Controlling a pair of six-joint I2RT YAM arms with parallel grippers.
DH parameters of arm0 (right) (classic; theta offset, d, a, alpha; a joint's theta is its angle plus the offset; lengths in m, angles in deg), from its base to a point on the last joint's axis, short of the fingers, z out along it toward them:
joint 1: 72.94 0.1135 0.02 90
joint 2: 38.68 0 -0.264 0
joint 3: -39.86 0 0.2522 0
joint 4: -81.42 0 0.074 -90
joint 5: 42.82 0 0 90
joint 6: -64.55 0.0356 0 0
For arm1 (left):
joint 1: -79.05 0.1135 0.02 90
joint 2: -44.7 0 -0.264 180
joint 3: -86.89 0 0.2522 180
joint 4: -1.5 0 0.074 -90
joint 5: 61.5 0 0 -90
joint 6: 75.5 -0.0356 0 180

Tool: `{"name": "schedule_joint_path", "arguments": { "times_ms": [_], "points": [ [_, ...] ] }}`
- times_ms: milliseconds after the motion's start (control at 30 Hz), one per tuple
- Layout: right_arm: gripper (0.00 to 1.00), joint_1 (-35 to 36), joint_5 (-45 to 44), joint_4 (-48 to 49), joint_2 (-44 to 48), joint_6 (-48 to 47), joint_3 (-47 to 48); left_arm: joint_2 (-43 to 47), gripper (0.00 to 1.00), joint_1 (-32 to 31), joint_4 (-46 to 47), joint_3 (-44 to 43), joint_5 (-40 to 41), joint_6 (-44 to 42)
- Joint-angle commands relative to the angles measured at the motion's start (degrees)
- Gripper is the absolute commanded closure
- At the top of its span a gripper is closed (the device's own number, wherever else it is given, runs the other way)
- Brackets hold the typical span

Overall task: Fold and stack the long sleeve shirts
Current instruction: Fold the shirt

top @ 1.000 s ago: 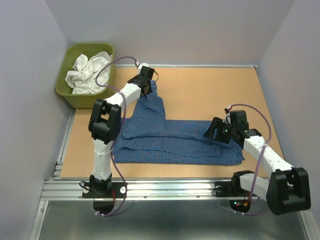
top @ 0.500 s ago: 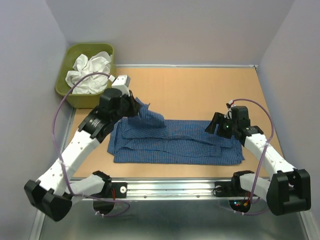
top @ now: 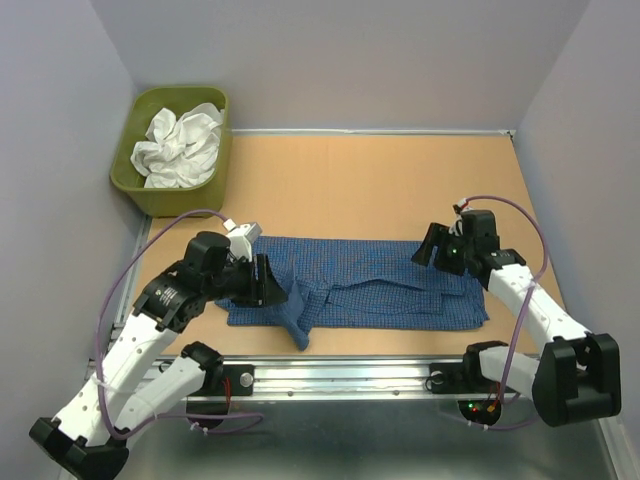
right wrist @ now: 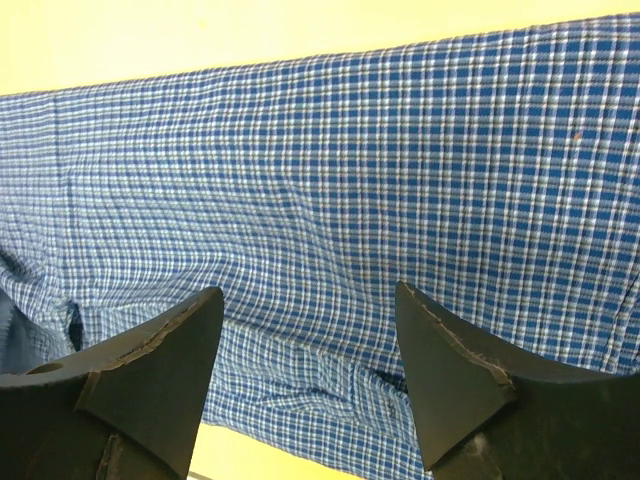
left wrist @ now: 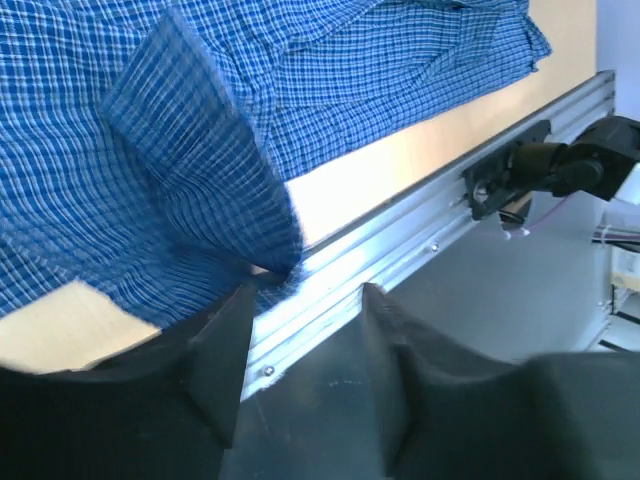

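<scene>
Shirt (top: 380,285), blue and checked, is lying flat on the table (top: 400,180), stretching long from left to right. Its sleeve (top: 297,322) is hanging toward the near edge, right by the left gripper (top: 268,282). That gripper's fingers are standing apart, and the cloth may be touching one tip. The right gripper (top: 432,252) is hovering spread wide over the other end, holding nothing.

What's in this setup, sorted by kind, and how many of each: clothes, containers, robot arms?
Blue checked shirt: 1
White garment: 1
Green tub: 1
Robot arms: 2, the left arm and the right arm
Total: 5
</scene>
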Motion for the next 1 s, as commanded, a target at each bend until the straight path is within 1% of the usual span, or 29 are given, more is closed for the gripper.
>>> {"name": "schedule_joint_path", "arguments": {
  "times_ms": [0, 33, 67, 100, 133, 167, 233, 300, 333, 367, 467, 500, 533, 567, 600, 667, 700, 767, 800, 867, 900, 933, 967],
  "points": [
    [0.26, 0.2, -2.2, 0.9, -2.0, -0.7, 4.2, -0.3, 0.30, -0.2, -2.1, -1.7, 4.5, 1.0],
    [0.26, 0.2, -2.5, 0.9, -2.6, -0.7, 4.5, -1.1, 0.25, -0.1, -2.0, -2.5, 7.7, 1.8],
    [0.26, 0.2, -2.9, 0.9, -3.3, -0.7, 4.6, -2.1, 0.17, -0.1, -1.8, -4.8, 10.9, 3.0],
    [0.26, 0.2, -3.2, 0.9, -3.5, -0.8, 4.8, -3.0, 0.16, -0.1, -1.6, -6.1, 17.8, 3.6],
    [0.26, 0.2, -3.6, 0.9, -3.7, -0.9, 4.9, -4.9, 0.16, -0.1, -1.4, -7.3, 21.3, 4.3],
    [0.26, 0.2, -4.3, 0.9, -4.4, -1.0, 5.0, -5.8, 0.18, -0.1, -0.2, -9.1, 27.4, 5.2],
    [0.26, 0.2, -4.7, 0.9, -5.3, -1.0, 5.1, -8.7, 0.21, -0.1, 2.1, -9.6, 31.5, 5.8],
    [0.26, 0.2, -4.9, 1.2, -7.3, -0.8, 5.3, -11.4, 0.26, 0.2, 7.4, -8.4, 34.1, 6.2],
    [0.26, 0.2, -5.0, 1.4, -8.2, -0.5, 5.5, -14.6, 0.28, 0.6, 9.4, -7.6, 35.7, 6.3],
    [0.26, 0.2, -5.4, 1.5, -8.8, -0.1, 5.7, -16.5, 0.29, 1.2, 13.5, -6.8, 36.0, 6.3],
    [0.27, 0.2, -7.1, 2.6, -10.7, 0.8, 6.1, -23.9, 0.35, 4.0, 19.9, -3.8, 36.2, 6.2],
    [0.28, 0.2, -7.5, 3.0, -11.4, 1.0, 6.6, -25.7, 0.39, 4.4, 24.5, -2.5, 36.5, 6.2],
    [0.28, 0.2, -7.8, 3.1, -12.8, 1.5, 6.9, -29.2, 0.41, 4.5, 26.7, -1.9, 36.5, 6.3],
    [0.29, 0.2, -8.2, 3.4, -13.7, 1.9, 7.0, -30.9, 0.42, 4.7, 30.0, -1.1, 36.5, 6.6],
    [0.31, 0.2, -8.8, 3.4, -15.1, 2.6, 7.6, -34.4, 0.43, 4.9, 31.1, -1.2, 36.3, 7.0],
    [0.33, 0.2, -10.1, 3.7, -16.3, 3.9, 7.9, -38.1, 0.43, 5.1, 32.6, -2.3, 36.1, 7.2],
    [0.37, 0.2, -12.2, 3.8, -16.7, 4.9, 7.9, -41.2, 0.43, 5.4, 32.8, -2.9, 36.1, 7.2],
    [0.40, 0.2, -14.1, 4.4, -17.7, 5.6, 7.8, -44.5, 0.43, 5.8, 33.0, -4.1, 36.1, 6.9],
    [0.42, 0.2, -16.8, 5.1, -19.1, 6.0, 8.0, -47.7, 0.44, 6.6, 33.5, -5.3, 35.9, 6.9],
    [0.42, 0.2, -18.6, 5.6, -20.9, 6.3, 8.5, -51.2, 0.43, 7.7, 33.8, -6.8, 35.2, 6.8],
    [0.43, 0.2, -20.7, 6.0, -23.4, 6.4, 9.7, -54.3, 0.44, 8.1, 34.2, -8.5, 34.5, 6.6],
    [0.43, 0.2, -21.7, 6.0, -24.5, 6.4, 9.7, -54.3, 0.44, 8.7, 34.5, -9.4, 34.1, 6.5],
    [0.43, 0.0, -22.8, 6.4, -25.9, 6.2, 11.1, -57.2, 0.44, 9.6, 35.0, -10.4, 33.9, 6.5]
  ]
}}
